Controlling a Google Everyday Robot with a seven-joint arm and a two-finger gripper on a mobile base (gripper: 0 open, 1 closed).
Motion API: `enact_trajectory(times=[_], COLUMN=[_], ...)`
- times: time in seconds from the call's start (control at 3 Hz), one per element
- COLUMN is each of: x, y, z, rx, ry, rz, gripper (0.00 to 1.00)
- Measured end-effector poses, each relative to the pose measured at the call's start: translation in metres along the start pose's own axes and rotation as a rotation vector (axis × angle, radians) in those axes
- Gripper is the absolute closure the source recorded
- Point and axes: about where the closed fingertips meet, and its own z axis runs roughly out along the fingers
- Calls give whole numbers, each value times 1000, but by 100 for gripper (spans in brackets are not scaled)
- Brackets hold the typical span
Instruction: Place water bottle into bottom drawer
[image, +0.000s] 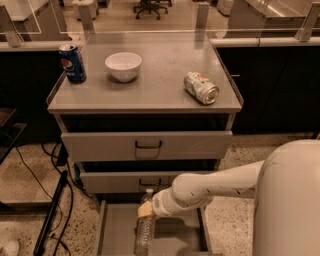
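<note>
The water bottle (144, 229) is a slim clear bottle with a white cap. It is held upright in my gripper over the open bottom drawer (116, 230), near its left-middle. My gripper (146, 209) reaches in from the right on a white arm and sits at the bottle's upper part, below the cap. The bottle's base lies at the picture's lower edge and the drawer floor under it is partly hidden. The two upper drawers are pulled out a little.
On the cabinet top stand a blue Pepsi can (73, 63) at the left, a white bowl (123, 66) in the middle and a silver can (201, 88) lying on its side at the right. Black cables (55, 210) lie on the floor left of the cabinet.
</note>
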Motion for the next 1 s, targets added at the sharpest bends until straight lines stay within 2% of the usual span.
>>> enact_trajectory(times=[0.33,0.67,1.0], x=[0,4,10], y=[0,-4,-25], z=[0,13,51], rx=[0,-13,-10], ry=[0,15,46], rz=[0,21,82], gripper=[100,100,100])
